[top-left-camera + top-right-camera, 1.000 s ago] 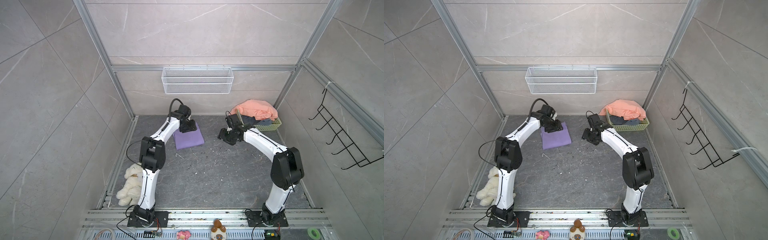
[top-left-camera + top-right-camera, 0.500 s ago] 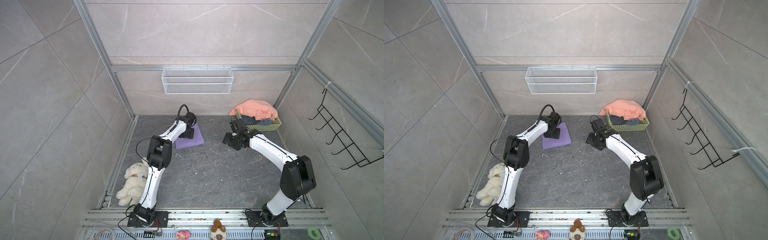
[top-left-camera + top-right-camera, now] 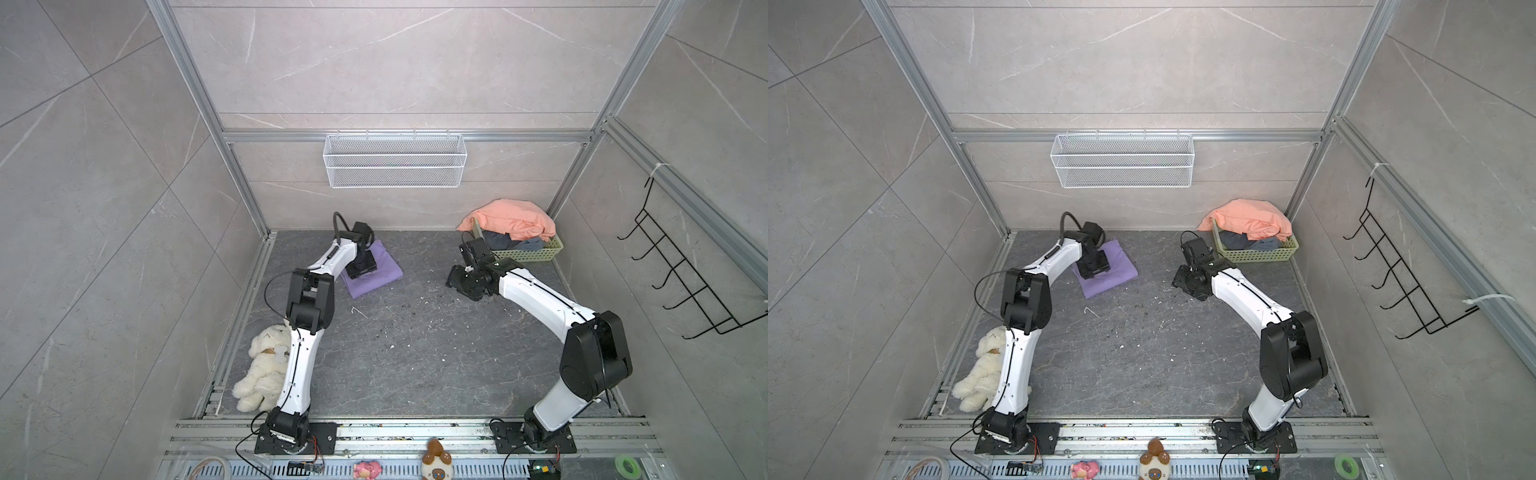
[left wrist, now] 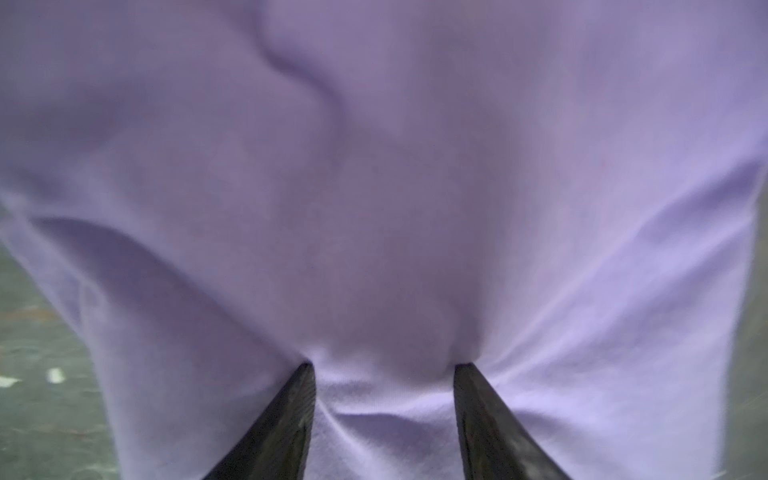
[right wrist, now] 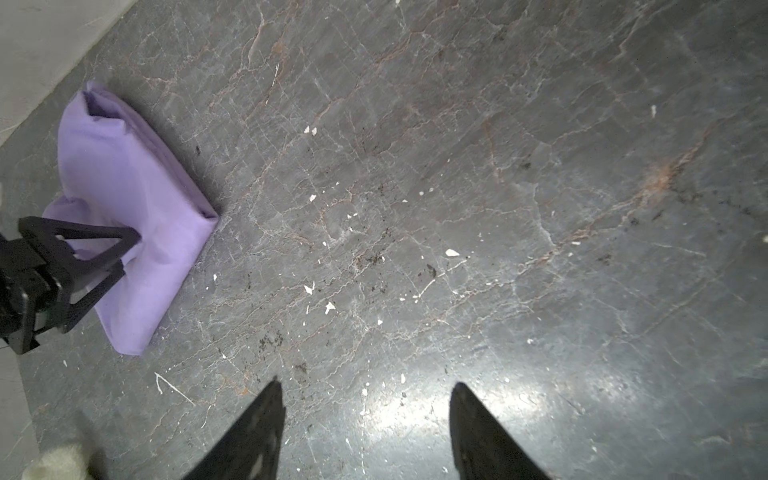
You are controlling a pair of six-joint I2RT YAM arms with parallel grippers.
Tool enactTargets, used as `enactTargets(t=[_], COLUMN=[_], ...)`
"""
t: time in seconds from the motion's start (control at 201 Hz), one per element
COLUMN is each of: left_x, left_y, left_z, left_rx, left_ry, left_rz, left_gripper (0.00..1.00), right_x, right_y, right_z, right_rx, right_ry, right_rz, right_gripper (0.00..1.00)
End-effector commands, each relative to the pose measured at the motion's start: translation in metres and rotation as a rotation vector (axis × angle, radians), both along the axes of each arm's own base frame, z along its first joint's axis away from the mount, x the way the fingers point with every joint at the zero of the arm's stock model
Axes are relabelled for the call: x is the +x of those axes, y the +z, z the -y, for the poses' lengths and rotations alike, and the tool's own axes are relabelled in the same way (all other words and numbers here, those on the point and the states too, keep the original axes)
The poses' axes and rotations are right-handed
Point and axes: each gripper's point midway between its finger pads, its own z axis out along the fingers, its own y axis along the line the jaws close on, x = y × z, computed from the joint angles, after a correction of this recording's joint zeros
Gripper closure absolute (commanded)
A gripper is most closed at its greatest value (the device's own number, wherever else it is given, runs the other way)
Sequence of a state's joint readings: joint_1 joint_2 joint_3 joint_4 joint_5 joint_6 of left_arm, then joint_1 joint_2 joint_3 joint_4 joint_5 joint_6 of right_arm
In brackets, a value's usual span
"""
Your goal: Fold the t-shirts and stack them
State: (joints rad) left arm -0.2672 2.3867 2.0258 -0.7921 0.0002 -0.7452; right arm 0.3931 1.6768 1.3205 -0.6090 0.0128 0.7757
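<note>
Grey tile walls (image 3: 395, 62); dark veined floor (image 3: 415, 353); white wire shelf (image 3: 395, 166) on back wall; black hook rack (image 3: 685, 266).

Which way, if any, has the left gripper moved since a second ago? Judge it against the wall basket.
Yes. The left gripper has drawn away from the wire wall basket, toward the front and slightly left, over the purple t-shirt.

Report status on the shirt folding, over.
Left gripper open, tips on folded purple tee. Right gripper open, empty, above bare floor. Orange tee atop grey tee in basket. Plush dog by left arm, away from tees.
</note>
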Motion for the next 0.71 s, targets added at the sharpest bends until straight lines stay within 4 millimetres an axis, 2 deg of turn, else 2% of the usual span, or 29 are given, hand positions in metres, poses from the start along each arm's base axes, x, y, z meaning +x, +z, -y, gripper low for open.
enactTargets(t=[0.0, 0.06, 0.065, 0.08, 0.184, 0.363, 0.448, 0.547, 0.702], left_x=[-0.024, -0.029, -0.028, -0.029, -0.034, -0.059, -0.071, -0.084, -0.11], left_y=[-0.038, -0.046, -0.038, -0.033, -0.026, -0.028, -0.025, -0.018, -0.018], left_z=[-0.065, -0.086, -0.089, -0.095, -0.13, -0.181, -0.206, -0.226, -0.25], left_rx=[-0.078, -0.103, -0.108, -0.114, -0.141, -0.202, -0.186, -0.198, -0.226], left_ry=[0.402, 0.519, 0.53, 0.563, 0.754, 1.144, 1.266, 1.428, 1.648], left_rz=[-0.134, -0.151, -0.138, -0.13, -0.074, 0.022, 0.055, 0.109, 0.188], left_gripper=[0.44, 0.44, 0.44, 0.44, 0.45, 0.45, 0.45, 0.45, 0.46], right_x=[-0.01, -0.013, -0.013, -0.013, -0.018, -0.025, -0.029, -0.032, -0.037], right_y=[0.004, 0.004, 0.004, 0.004, 0.004, 0.003, 0.004, 0.005, 0.006], right_z=[0.007, 0.009, 0.009, 0.009, 0.012, 0.017, 0.019, 0.023, 0.026], right_rx=[-0.011, -0.01, -0.011, -0.01, -0.017, -0.025, -0.03, -0.043, -0.057], right_ry=[-0.028, -0.031, -0.032, -0.033, -0.038, -0.044, -0.045, -0.05, -0.048], right_rz=[-0.004, -0.004, -0.005, -0.004, -0.006, -0.013, -0.014, -0.014, -0.024], right_gripper=[0.36, 0.36, 0.36, 0.36, 0.35, 0.35, 0.35, 0.35, 0.35])
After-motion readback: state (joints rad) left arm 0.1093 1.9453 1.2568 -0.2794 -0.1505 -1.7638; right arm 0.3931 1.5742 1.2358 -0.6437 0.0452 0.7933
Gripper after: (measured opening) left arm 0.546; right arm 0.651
